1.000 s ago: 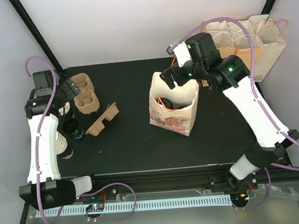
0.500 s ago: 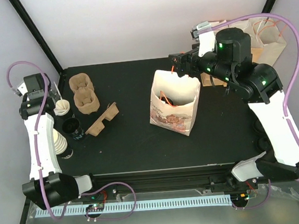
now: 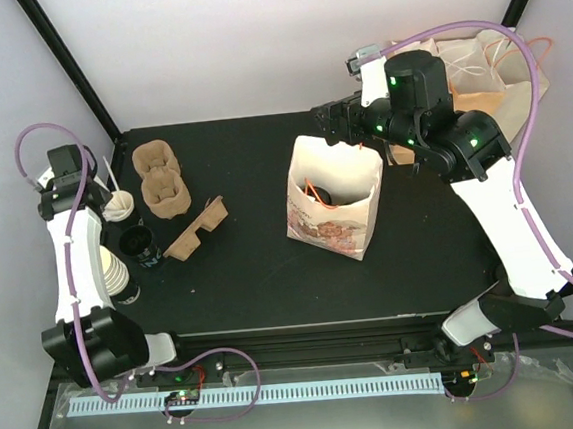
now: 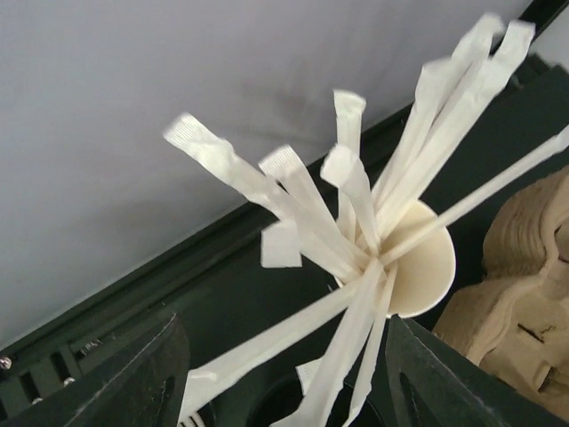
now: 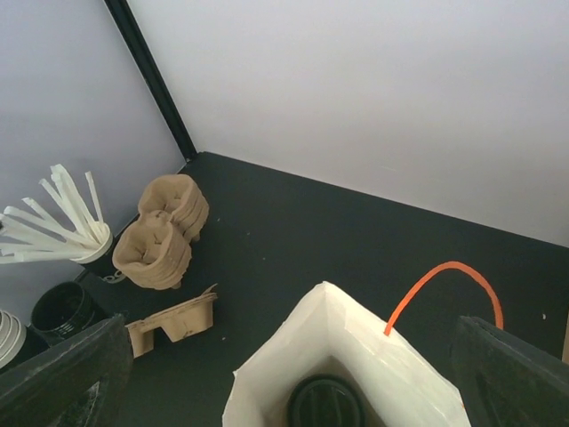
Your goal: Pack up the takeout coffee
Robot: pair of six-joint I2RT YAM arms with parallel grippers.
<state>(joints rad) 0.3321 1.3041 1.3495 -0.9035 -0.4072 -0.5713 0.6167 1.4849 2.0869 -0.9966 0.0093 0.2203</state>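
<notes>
Nearest the arms' bases, a stack of white paper cups [image 3: 117, 274] stands at the table's left edge. Mid-table, a white paper bag with a printed front and orange handles [image 3: 334, 210] stands open, and the small black lidded takeout coffee cup [image 5: 324, 402] sits at its bottom, lid up. Over to the left, the left gripper [image 4: 284, 365] has its jaws apart either side of white wrapped straws [image 4: 356, 205] standing in a round off-white paper cup [image 4: 425, 267]. Farther back, the right gripper [image 3: 337, 126] hovers by the bag's far rim, jaws wide apart, holding nothing.

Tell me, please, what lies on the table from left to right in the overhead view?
Cup of wrapped straws → stack of cardboard cup trays → open paper bag holding the lidded coffee cup → spare paper bags.
</notes>
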